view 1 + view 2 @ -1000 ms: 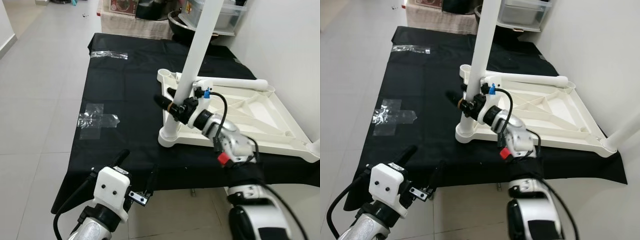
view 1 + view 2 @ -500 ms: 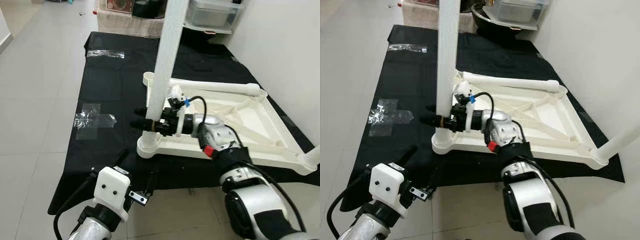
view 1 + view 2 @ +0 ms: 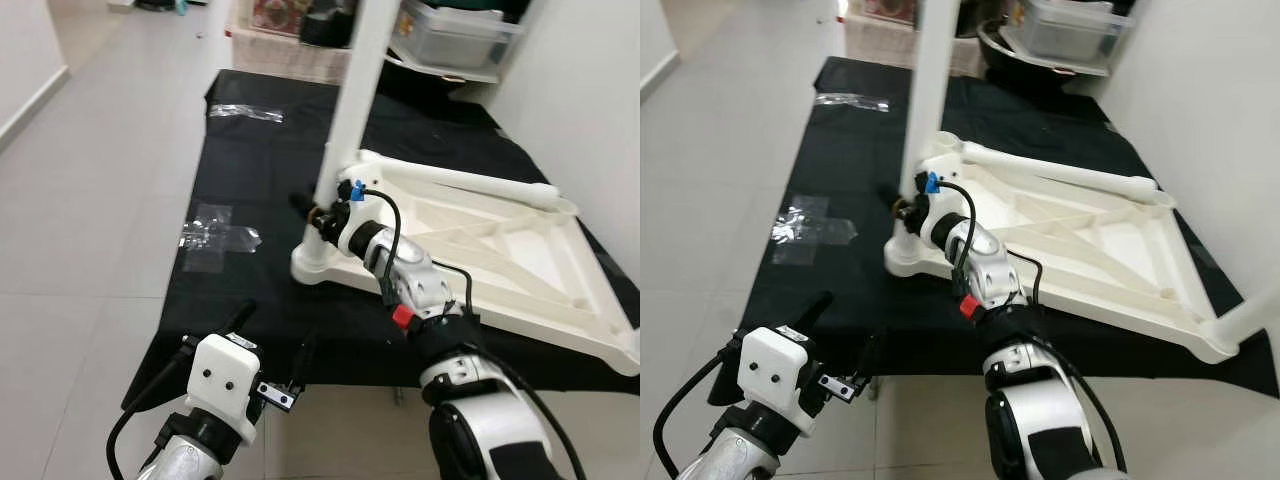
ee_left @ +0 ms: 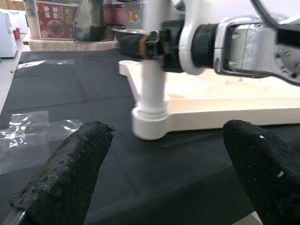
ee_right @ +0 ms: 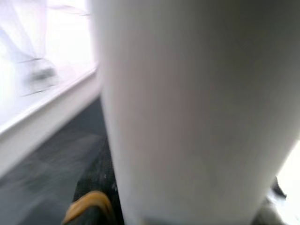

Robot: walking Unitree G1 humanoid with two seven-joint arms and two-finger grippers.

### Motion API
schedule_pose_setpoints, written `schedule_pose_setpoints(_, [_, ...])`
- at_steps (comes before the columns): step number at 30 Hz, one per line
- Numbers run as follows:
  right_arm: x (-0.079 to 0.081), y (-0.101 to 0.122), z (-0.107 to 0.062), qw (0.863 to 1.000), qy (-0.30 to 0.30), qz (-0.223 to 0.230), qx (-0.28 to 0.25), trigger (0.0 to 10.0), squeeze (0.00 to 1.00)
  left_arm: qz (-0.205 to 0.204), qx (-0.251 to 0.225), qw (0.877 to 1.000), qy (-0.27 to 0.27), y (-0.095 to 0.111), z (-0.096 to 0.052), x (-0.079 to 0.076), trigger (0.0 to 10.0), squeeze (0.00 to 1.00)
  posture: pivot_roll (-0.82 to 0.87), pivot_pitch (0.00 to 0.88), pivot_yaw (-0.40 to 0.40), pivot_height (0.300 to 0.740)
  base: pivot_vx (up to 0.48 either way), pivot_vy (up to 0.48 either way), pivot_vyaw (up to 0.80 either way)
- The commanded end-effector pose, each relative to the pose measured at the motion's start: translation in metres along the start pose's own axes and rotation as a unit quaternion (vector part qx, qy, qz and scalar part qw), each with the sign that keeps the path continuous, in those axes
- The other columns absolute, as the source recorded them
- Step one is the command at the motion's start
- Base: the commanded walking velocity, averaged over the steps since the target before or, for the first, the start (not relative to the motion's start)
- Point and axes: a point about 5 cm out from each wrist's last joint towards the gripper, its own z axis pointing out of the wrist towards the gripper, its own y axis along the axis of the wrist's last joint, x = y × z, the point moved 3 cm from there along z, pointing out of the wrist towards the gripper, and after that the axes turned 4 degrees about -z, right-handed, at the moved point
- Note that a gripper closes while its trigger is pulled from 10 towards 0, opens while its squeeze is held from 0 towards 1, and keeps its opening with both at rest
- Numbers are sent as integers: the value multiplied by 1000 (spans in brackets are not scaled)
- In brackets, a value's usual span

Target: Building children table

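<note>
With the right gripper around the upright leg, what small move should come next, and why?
Probably a further twist of the upright table leg with the right gripper, to seat it in the corner socket of the upturned white tabletop. The left gripper hangs open, over the black mat's near edge.

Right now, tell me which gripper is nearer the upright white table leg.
Right. The right gripper is clamped on the upright white leg just above its socket; the left gripper hangs open over the mat's near edge, well short of it.

Two black fingers (image 4: 65, 180) spread apart frame a white table leg (image 4: 153, 89) gripped by the right gripper (image 4: 150, 44).
</note>
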Motion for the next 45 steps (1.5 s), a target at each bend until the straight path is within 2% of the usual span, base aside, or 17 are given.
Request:
schedule_pose_setpoints(1, [-36,-18,-18,988,-151,-4,44,0,0,0,9,1000,-3,-5,0,-2,10000,0,140,85,-195,740,0,0,0])
schedule_pose_setpoints(3, [-23,-17,-24,986,-160,6,36,0,0,0,9,1000,-4,-6,0,-3,10000,0,144,81,-195,740,0,0,0])
schedule_pose_setpoints(4, [-10,-17,-22,990,-135,23,32,4314,0,0,9,1000,-5,-6,0,-3,10000,0,142,80,-196,740,0,0,0])
schedule_pose_setpoints(6, [-1,-17,-21,992,-117,36,28,4314,0,0,10,1000,-5,-6,0,-3,10000,0,142,80,-196,740,0,0,0])
schedule_pose_setpoints(7, [8,-12,-20,995,-92,45,11,10000,0,0,9,1000,-5,-6,1,-3,10000,0,139,83,-193,740,0,0,0])
schedule_pose_setpoints(8, [18,-6,-19,997,-58,56,-10,10000,1000,-1,9,1000,-5,-6,1,-3,10000,0,136,86,-195,740,0,0,0])
schedule_pose_setpoints(13, [15,4,-15,997,-43,55,-44,10000,922,-3,10,1000,-3,-6,1,-3,10000,0,133,91,-195,740,0,0,0])
schedule_pose_setpoints(14, [15,6,-11,997,2,62,-53,10000,0,-3,11,1000,-3,-6,2,-3,10000,0,133,93,-198,740,0,0,0])
schedule_pose_setpoints(21, [17,7,-11,975,209,61,-32,10000,0,-4,10,1000,-2,-6,2,-2,10000,0,127,95,-198,740,0,0,0])
schedule_pose_setpoints(25, [18,-5,-32,892,448,30,54,10000,0,-3,11,1000,-3,-7,3,-2,10000,0,135,98,-198,740,0,0,0])
schedule_pose_setpoints(36, [33,-10,-42,804,588,-17,88,10000,0,1,12,1000,0,-6,1,-1,10000,0,150,105,-200,740,0,0,0])
schedule_pose_setpoints(37, [36,-9,-42,794,602,-15,87,4431,0,1,12,1000,0,-6,1,-1,10000,0,153,105,-201,740,0,0,0])
schedule_pose_setpoints(40, [37,-8,-43,787,611,-14,86,4431,0,1,12,1000,1,-6,1,-1,10000,0,153,105,-201,740,0,0,0])
schedule_pose_setpoints(41, [37,-10,-42,789,609,-17,87,0,0,0,13,1000,0,-6,0,-1,10000,0,150,106,-200,740,0,0,0])
schedule_pose_setpoints(42, [37,-10,-42,789,609,-17,87,0,0,0,13,1000,0,-6,0,-1,10000,0,150,106,-200,740,0,0,0])
schedule_pose_setpoints(44, [33,-14,-24,852,519,-25,70,0,0,1,13,1000,0,-6,0,-1,10000,0,151,107,-201,740,0,0,0])
schedule_pose_setpoints(45, [33,-14,-24,852,519,-25,70,0,0,1,13,1000,0,-6,0,-1,10000,0,151,107,-201,740,0,0,0])
